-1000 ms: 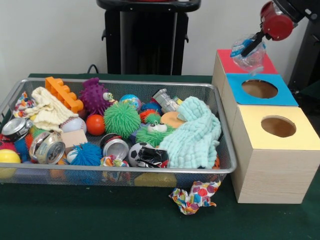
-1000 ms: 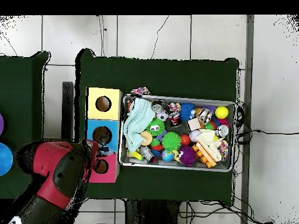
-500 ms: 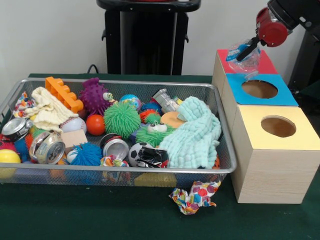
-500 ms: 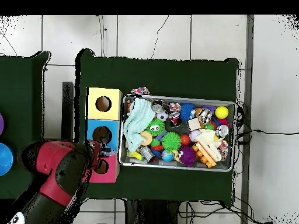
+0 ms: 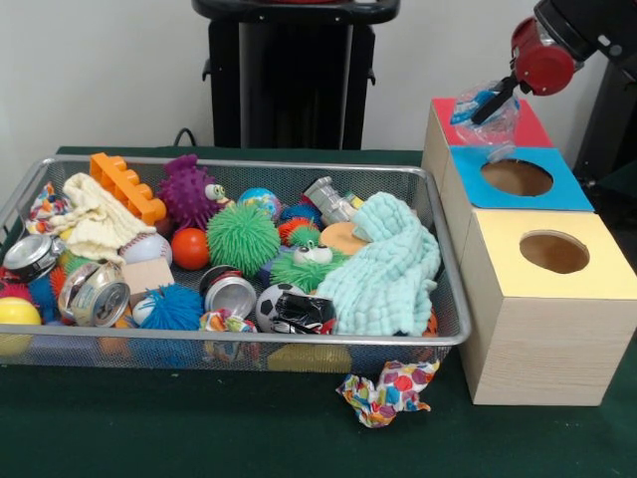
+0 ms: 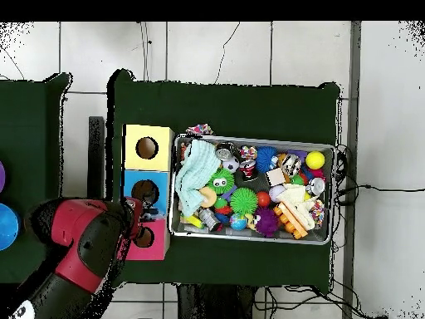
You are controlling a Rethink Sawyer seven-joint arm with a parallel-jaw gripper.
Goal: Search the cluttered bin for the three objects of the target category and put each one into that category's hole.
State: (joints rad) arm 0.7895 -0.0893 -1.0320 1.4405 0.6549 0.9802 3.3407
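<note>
I see my gripper (image 5: 488, 104) closed on a clear plastic bottle (image 5: 486, 116) with a blue label, holding it just above the red-topped box (image 5: 533, 129), over its border with the blue top, beside the red box's hole; the hole itself is hidden behind the bottle in the front view. From overhead, the arm (image 6: 87, 249) covers part of that box and the hole (image 6: 145, 237) shows beside it. The wire bin (image 5: 447, 249) lies beside the boxes, full of balls, crushed cans (image 5: 97, 294) and a mint cloth (image 5: 383, 267).
</note>
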